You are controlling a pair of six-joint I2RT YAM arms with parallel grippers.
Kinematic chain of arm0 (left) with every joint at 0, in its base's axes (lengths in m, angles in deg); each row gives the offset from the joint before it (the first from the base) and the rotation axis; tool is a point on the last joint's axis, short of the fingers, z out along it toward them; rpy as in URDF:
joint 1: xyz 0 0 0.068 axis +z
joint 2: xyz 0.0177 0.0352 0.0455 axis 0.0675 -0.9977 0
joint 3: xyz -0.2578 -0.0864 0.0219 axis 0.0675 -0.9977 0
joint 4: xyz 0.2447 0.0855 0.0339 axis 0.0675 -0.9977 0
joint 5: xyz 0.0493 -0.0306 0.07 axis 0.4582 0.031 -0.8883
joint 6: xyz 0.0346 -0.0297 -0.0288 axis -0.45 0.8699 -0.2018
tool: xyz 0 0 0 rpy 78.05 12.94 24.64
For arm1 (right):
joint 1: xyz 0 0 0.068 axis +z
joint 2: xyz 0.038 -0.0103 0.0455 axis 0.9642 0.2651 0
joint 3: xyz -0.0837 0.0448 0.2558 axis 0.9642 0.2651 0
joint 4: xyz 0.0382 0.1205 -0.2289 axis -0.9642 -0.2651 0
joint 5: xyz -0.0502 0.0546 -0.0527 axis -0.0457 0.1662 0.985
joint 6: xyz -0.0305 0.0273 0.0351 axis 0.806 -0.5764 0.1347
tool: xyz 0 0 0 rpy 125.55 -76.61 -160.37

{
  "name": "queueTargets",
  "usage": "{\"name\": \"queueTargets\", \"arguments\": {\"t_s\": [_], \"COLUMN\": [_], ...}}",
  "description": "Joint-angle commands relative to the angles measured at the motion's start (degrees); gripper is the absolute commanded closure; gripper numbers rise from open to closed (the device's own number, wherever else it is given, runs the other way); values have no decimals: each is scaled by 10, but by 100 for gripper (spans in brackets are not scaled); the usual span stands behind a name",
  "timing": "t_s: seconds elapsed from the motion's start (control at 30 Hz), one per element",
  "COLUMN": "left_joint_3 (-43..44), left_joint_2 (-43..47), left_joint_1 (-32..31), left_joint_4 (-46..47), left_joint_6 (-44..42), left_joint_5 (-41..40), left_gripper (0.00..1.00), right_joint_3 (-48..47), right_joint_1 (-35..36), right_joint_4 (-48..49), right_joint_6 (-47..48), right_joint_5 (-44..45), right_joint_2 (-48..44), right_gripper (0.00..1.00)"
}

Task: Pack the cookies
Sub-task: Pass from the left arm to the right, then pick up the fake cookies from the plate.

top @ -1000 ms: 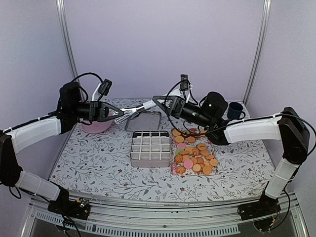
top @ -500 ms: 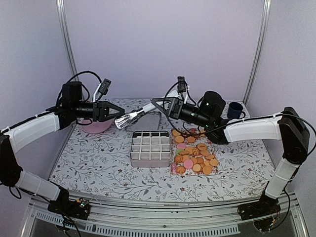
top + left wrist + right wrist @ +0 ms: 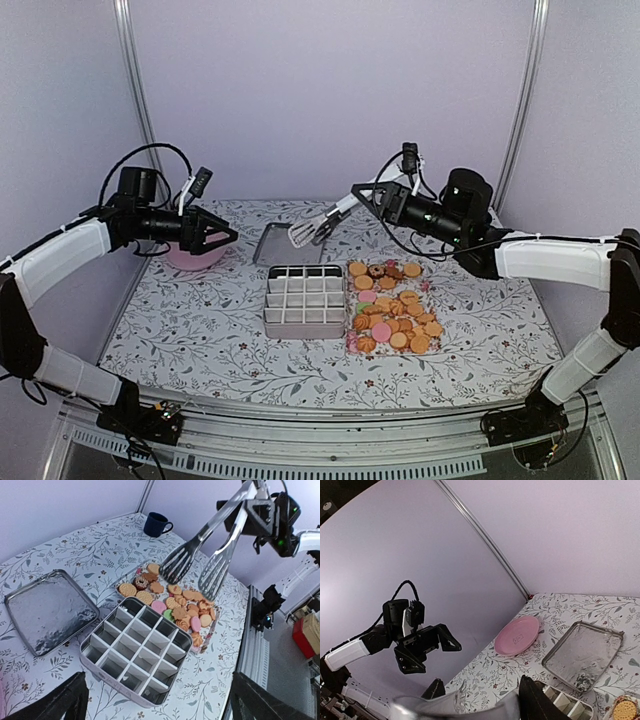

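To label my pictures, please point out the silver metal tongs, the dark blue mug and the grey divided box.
silver metal tongs (image 3: pixel 179 562): left wrist view, left slotted head.
dark blue mug (image 3: pixel 155 525): left wrist view, its body.
grey divided box (image 3: pixel 304 328): top view, near outer wall.

Left jaws wide, right jaws clamped.

L arm (image 3: pixel 60 250) & R arm (image 3: pixel 560 260): white shells, black joints & wrists, looping black cables.
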Motion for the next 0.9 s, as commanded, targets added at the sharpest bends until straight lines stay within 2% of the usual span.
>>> {"name": "queueTargets", "arguments": {"t_s": [0.0, 0.13, 0.27, 0.43, 0.87], "left_joint_3": [11, 2, -3, -8, -34], "left_joint_2": [25, 40, 53, 66, 83], "left_joint_1": [8, 9, 12, 21, 45], "left_joint_4": [-107, -140, -160, -186, -172], "left_joint_6": [-129, -177, -204, -217, -211], "left_joint_5": [-90, -173, -227, -240, -244], "left_gripper": [1, 1, 0, 1, 1], "right_joint_3": [6, 8, 18, 33, 75], "right_joint_1": [-14, -18, -20, -20, -20], "right_joint_4": [-99, -184, -230, -251, -277], "right_joint_6": [96, 185, 243, 281, 334], "right_joint_5": [60, 143, 198, 228, 292], "right_joint_2": [-71, -112, -137, -146, -143], "right_gripper": [52, 52, 52, 53, 55]}}
